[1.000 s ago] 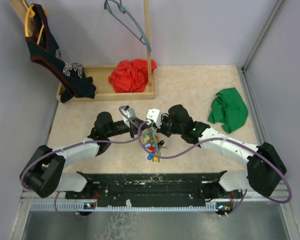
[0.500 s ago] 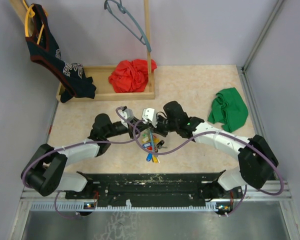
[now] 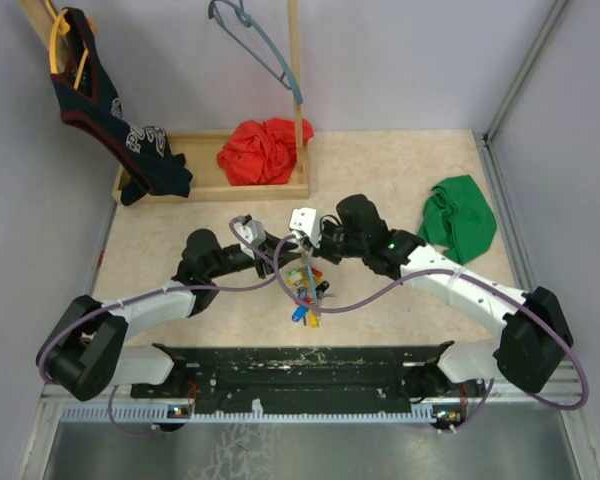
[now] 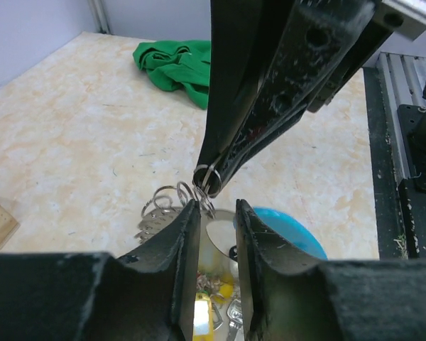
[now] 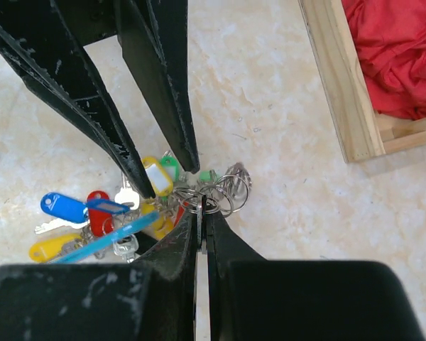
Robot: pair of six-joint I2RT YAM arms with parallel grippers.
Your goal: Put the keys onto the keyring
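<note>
Left gripper (image 4: 216,209) high over table (image 3: 400,180), jaws partly apart, gripping nothing. Between both arms, keys (image 5: 99,206) hanging from right gripper, coloured tags fanned out. Keyring (image 5: 110,236) shows as silver wire at right gripper's jaws. Right gripper (image 5: 201,217) nearly tip to tip with left, jaws pinched closed on small wire ring of keys. Green cloth (image 3: 458,218) well apart, far right.

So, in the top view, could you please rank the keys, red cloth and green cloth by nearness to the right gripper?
1. keys, held at the right gripper.
2. red cloth, in the wooden tray.
3. green cloth, far right.
</note>
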